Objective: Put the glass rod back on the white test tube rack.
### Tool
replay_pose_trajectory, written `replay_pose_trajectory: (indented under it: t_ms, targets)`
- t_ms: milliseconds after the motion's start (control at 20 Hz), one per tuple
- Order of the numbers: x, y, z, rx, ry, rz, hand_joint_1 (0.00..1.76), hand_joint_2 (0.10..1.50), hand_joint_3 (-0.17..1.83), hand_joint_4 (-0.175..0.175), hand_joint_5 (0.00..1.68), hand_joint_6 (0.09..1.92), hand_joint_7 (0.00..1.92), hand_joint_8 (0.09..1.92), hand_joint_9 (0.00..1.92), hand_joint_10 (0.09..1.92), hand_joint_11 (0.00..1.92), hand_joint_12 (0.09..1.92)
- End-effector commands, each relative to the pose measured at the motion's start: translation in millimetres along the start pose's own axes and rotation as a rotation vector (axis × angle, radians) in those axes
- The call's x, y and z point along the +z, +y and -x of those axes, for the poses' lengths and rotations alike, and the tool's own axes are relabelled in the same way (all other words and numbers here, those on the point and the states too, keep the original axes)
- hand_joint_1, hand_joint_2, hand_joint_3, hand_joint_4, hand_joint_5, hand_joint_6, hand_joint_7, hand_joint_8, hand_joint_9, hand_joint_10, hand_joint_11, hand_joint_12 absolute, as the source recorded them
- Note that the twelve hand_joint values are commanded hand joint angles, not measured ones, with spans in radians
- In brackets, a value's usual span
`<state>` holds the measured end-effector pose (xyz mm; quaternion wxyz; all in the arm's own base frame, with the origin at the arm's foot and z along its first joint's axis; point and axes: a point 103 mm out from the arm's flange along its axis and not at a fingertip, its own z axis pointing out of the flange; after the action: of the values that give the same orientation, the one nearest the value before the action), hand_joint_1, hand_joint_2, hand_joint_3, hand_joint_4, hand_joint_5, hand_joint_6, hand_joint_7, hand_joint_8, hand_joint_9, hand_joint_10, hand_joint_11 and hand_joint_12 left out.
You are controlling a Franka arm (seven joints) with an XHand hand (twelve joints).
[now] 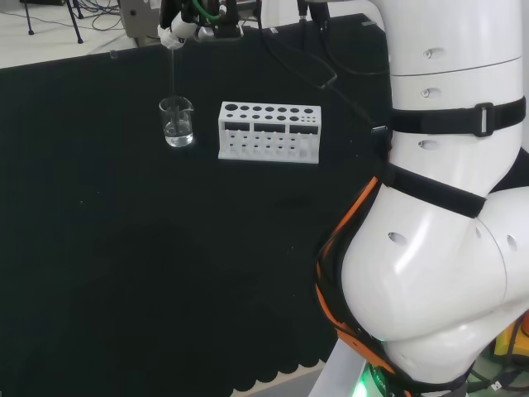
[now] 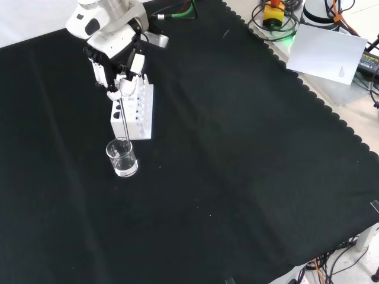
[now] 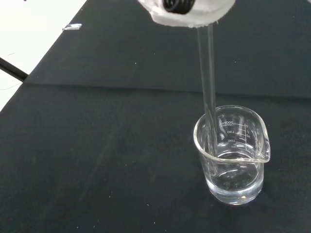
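A clear glass rod (image 3: 208,82) hangs upright from the hand (image 2: 118,80), whose fingers are pinched on its top end. The rod's (image 1: 172,78) lower end dips into a small glass beaker (image 1: 177,122) that holds some clear liquid. In the front view the rod (image 2: 123,121) runs down into the beaker (image 2: 122,158), just in front of the white test tube rack (image 2: 137,109). In the head view the rack (image 1: 269,131) stands right of the beaker, and the hand (image 1: 175,31) is above the beaker at the bench's far edge. The wrist view has the beaker (image 3: 234,160) close below.
The arm's big white links (image 1: 446,207) take up the right of the head view. Papers and cables (image 2: 328,50) lie off the cloth's scalloped edge at the front view's upper right. A small clear object (image 3: 73,26) lies by the cloth's far edge.
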<state>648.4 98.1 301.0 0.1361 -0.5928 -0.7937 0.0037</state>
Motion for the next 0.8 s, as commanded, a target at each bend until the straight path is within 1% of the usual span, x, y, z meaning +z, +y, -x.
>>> replay_pose_trajectory:
  t_ms: [50, 400, 800]
  targets:
    - [-1, 0, 0, 0.005, 0.001, 0.001, 1.24, 1.03, -0.17, -0.175, 1.47, 0.16, 1.58, 0.92, 1.92, 0.43, 1.82, 0.81]
    - [-4, -1, 4, 0.011, 0.018, 0.008, 1.24, 1.03, -0.17, -0.175, 1.47, 0.16, 1.58, 0.92, 1.92, 0.43, 1.81, 0.81]
    - [-19, -8, 0, 0.013, 0.0, 0.03, 1.24, 1.03, -0.17, -0.175, 1.47, 0.16, 1.58, 0.92, 1.92, 0.43, 1.81, 0.81]
